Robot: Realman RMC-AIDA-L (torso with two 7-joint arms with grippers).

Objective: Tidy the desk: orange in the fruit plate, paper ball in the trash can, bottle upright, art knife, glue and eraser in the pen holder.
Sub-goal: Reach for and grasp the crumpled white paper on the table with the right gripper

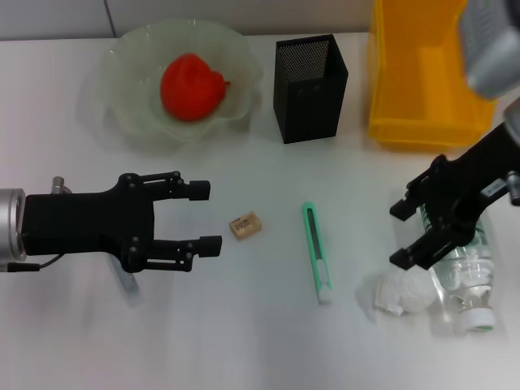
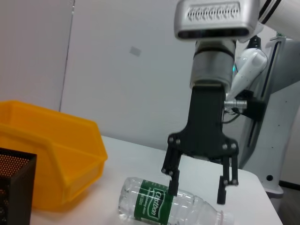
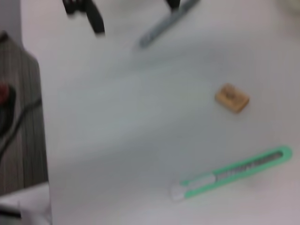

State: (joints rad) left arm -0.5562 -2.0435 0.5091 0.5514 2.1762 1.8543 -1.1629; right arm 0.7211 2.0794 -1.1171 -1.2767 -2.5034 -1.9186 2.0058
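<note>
The orange (image 1: 192,86) lies in the glass fruit plate (image 1: 126,61) at the back left. The clear bottle (image 1: 470,276) lies on its side at the right, with the white paper ball (image 1: 404,292) beside it. My right gripper (image 1: 400,235) is open just above the bottle; the left wrist view shows this gripper (image 2: 197,194) with its fingers in front of the bottle (image 2: 154,204). My left gripper (image 1: 207,217) is open, close to the left of the tan eraser (image 1: 245,225). The green art knife (image 1: 317,253) lies in the middle. A grey glue stick (image 1: 128,282) is partly hidden under my left gripper.
The black mesh pen holder (image 1: 309,88) stands at the back centre. A yellow bin (image 1: 422,77) stands at the back right. The right wrist view shows the eraser (image 3: 232,97), the knife (image 3: 234,171) and the glue stick (image 3: 168,22).
</note>
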